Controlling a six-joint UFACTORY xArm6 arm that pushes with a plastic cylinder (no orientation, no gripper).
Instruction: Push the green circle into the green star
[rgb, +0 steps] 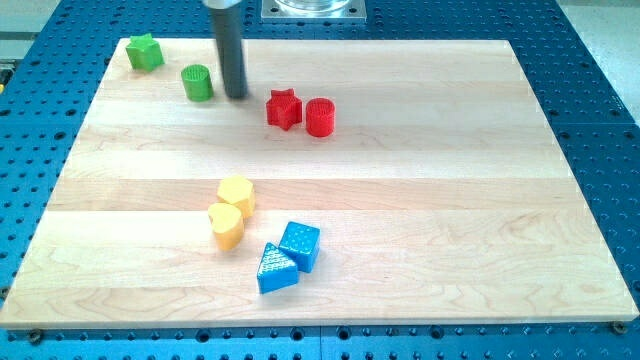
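Note:
The green circle (198, 82) stands on the wooden board near the view's top left. The green star (145, 52) lies further up and left of it, near the board's top left corner, with a gap between them. My tip (236, 96) rests on the board just to the right of the green circle, a small gap away from it.
A red star (284, 108) and a red circle (320, 117) sit side by side right of my tip. Two yellow blocks (236, 194) (226, 225) and two blue blocks (299, 245) (275, 269) lie near the view's bottom middle. The wooden board (450, 200) rests on a blue perforated table.

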